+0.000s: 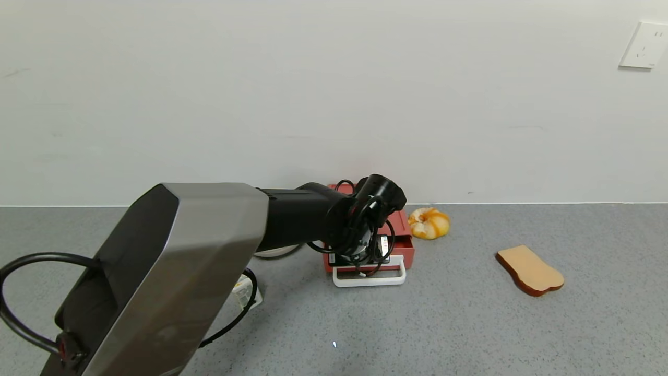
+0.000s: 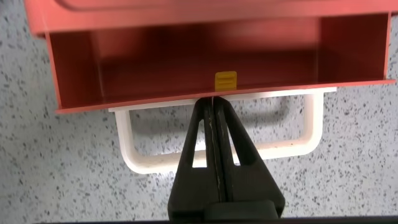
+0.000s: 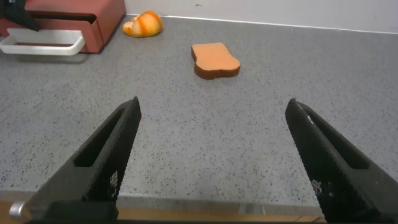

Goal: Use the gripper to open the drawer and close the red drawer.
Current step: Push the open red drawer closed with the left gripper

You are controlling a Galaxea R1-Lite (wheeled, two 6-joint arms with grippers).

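The coral-red drawer box [image 1: 401, 223] stands by the back wall, its drawer pulled partly out. In the left wrist view the open drawer [image 2: 211, 56] shows a small yellow piece [image 2: 225, 80] inside. The white loop handle [image 1: 369, 277] sticks out at the front; it also shows in the left wrist view [image 2: 149, 163]. My left gripper [image 1: 365, 256] hangs over the handle. Its fingers are shut together, empty, with the tips [image 2: 212, 101] at the drawer's front lip, across the handle loop. My right gripper [image 3: 212, 104] is open and empty, low over the table's near edge.
An orange-and-white bun [image 1: 428, 223] lies just right of the drawer box. A toast slice [image 1: 529, 270] lies further right. A beige bowl's rim [image 1: 276, 254] peeks out behind my left arm. A white packet [image 1: 243, 292] lies under the arm.
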